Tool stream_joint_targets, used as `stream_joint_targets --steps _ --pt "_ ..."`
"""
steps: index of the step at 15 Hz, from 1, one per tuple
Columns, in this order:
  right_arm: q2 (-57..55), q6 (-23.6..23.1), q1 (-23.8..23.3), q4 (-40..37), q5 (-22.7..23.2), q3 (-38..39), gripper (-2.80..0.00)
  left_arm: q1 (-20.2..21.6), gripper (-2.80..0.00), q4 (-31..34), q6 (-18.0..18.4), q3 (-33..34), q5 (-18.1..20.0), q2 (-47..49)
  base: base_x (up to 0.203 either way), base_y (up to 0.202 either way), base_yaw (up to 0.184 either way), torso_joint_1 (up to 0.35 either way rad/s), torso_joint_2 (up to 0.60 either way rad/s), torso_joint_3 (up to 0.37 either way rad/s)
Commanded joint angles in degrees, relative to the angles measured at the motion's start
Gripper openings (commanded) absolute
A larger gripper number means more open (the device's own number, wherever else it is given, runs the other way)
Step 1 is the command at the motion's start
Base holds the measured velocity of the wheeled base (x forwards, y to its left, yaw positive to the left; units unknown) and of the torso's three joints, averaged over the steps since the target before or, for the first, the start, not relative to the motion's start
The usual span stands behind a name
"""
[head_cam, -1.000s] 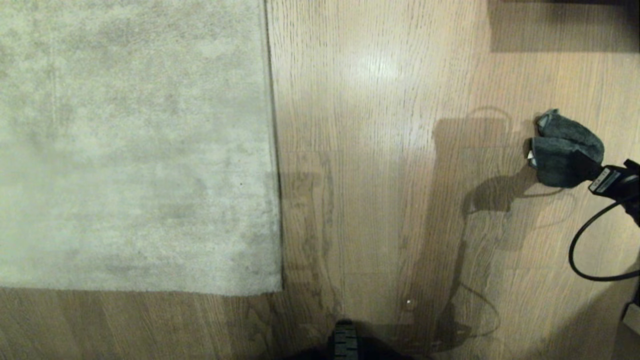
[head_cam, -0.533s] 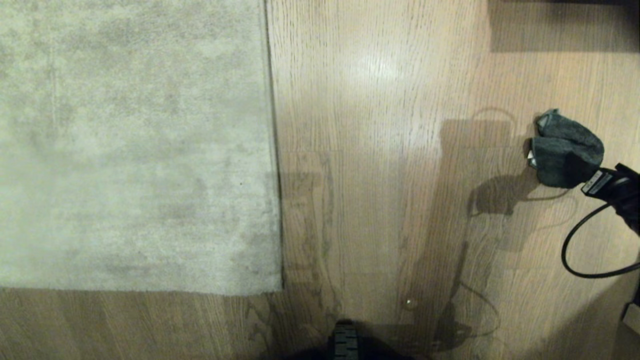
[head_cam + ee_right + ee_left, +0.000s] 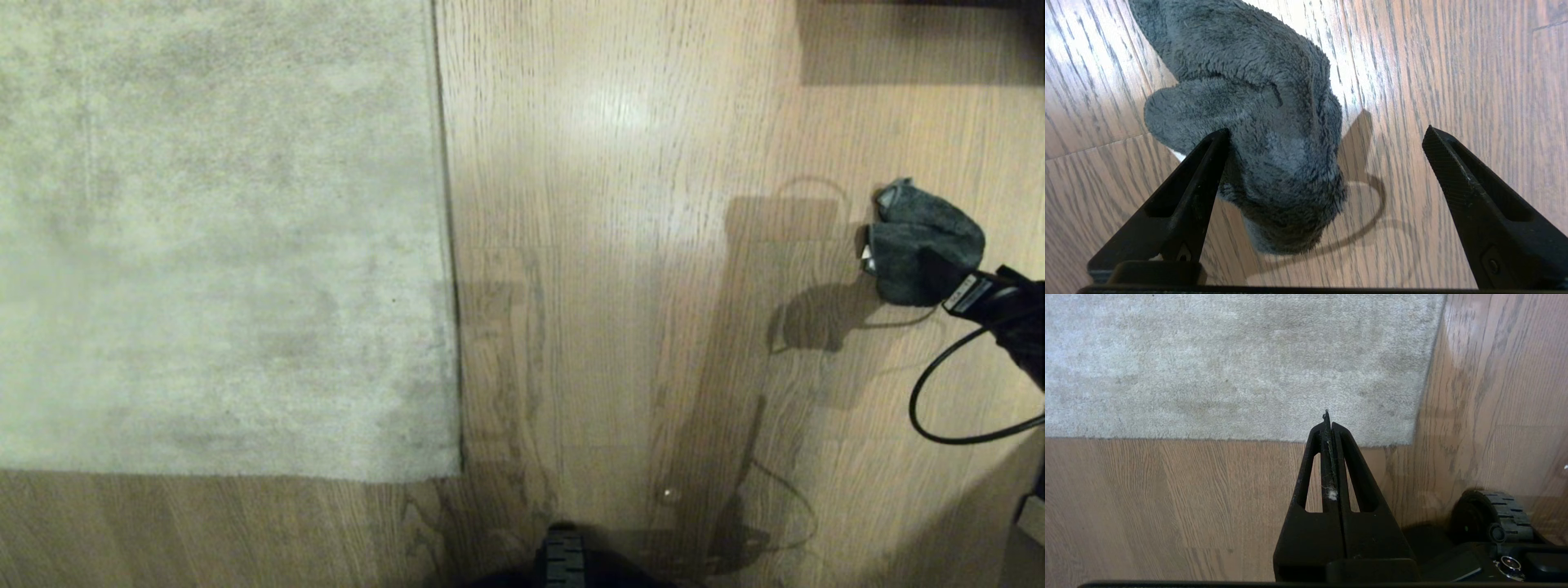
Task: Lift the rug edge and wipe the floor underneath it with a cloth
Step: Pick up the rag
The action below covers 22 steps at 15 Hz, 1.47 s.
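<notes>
Wood floor [image 3: 620, 245], cloth [image 3: 1257, 122] between spread right hand [image 3: 1327, 134] fingers

Fluffy microfibre cloth [image 3: 1257, 134], short-pile mottled rug [image 3: 220, 237], wood-grain floor [image 3: 620, 245] with slight sheen, matt black plastic tool [image 3: 1327, 134]
</notes>
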State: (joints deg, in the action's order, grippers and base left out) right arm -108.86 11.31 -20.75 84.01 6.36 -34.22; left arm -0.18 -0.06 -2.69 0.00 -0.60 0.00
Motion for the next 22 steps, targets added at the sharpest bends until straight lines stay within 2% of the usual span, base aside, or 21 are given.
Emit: stream_joint_targets --steps 1,2,14,22 --pt "-0.7 0.2 0.0 0.5 0.1 -0.7 0.00 0.0 -2.80 0.0 0.1 0.0 0.0 0.1 0.000 0.000 0.000 0.000 0.00 0.000" --pt "-0.8 0.2 0.0 0.5 0.1 -0.8 -2.80 0.0 -2.80 0.0 0.0 0.0 0.0 0.1 0.000 0.000 0.000 0.000 0.00 0.000" --pt "1.1 0.4 0.1 0.5 0.1 -0.6 -2.80 0.0 -2.80 0.0 0.0 0.0 0.0 0.1 0.000 0.000 0.000 0.000 0.00 0.000" --pt "7.3 0.4 0.1 -1.2 0.1 0.5 -2.80 0.0 -2.80 0.0 0.0 0.0 0.0 0.1 0.000 0.000 0.000 0.000 0.00 0.000"
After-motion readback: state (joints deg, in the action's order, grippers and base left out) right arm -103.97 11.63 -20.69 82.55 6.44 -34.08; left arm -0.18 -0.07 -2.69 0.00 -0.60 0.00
